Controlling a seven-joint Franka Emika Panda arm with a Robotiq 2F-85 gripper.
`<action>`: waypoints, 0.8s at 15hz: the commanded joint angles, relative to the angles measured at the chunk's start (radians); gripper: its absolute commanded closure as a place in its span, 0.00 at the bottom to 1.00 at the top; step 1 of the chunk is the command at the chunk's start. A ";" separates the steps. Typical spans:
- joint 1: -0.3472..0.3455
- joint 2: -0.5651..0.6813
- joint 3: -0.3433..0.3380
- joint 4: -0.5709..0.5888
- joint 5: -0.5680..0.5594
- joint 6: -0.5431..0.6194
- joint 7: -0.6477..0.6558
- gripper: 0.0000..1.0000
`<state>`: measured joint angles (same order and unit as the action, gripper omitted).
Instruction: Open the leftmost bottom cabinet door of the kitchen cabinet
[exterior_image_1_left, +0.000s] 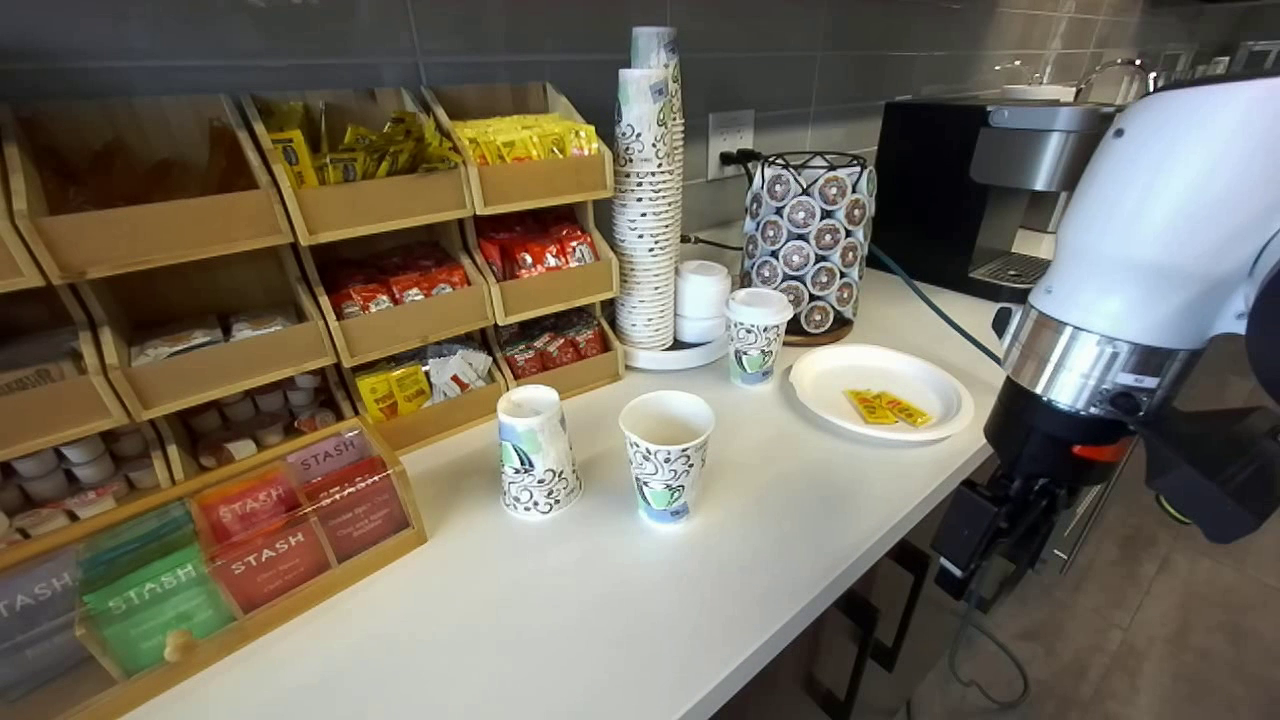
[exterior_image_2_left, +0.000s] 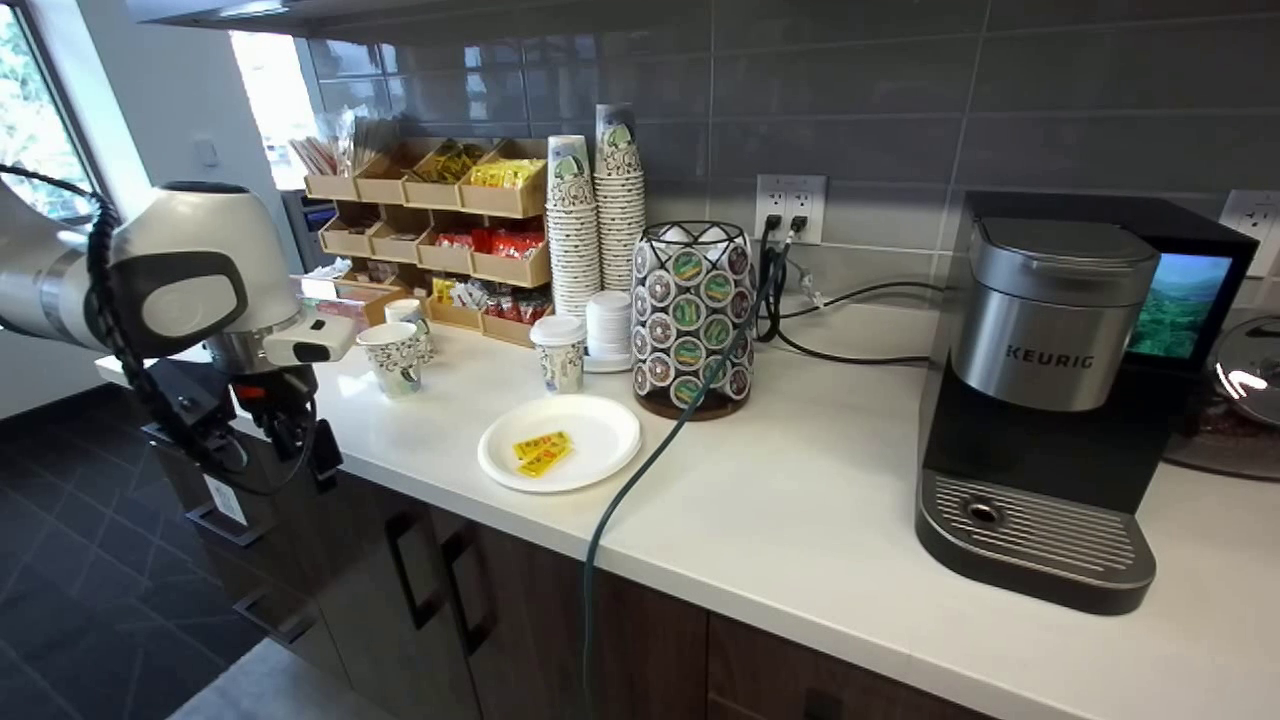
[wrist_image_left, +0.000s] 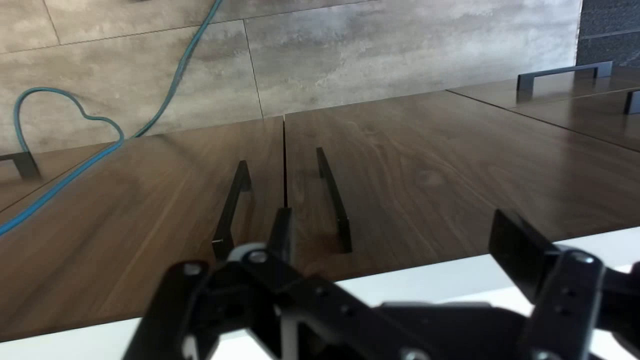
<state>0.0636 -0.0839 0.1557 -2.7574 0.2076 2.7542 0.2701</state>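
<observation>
Near the closed cabinet doors (wrist_image_left: 410, 170), the empty end effector (wrist_image_left: 392, 220) gapes wide, while a plate (exterior_image_2_left: 605, 430) holds two yellow sachets (exterior_image_2_left: 545, 460).

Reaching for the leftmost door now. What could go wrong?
1. Wrong grab: facing the cabinet, the left-door handle and right-door handle stand close, either side of one seam; the open gripper could catch the wrong one.
2. Edge strike: the white worktop runs just above both, so the gripper might bump it.
3. Snag: the blue-green cable crosses in front of the right door and could get caught.
</observation>
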 joint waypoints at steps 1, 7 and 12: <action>0.017 -0.001 -0.016 0.002 -0.004 -0.002 0.002 0.00; 0.013 0.189 -0.020 -0.001 -0.141 0.187 0.119 0.00; 0.078 0.340 -0.090 -0.002 -0.139 0.410 0.153 0.00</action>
<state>0.0905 0.1655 0.1060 -2.7599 0.0454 3.0382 0.4111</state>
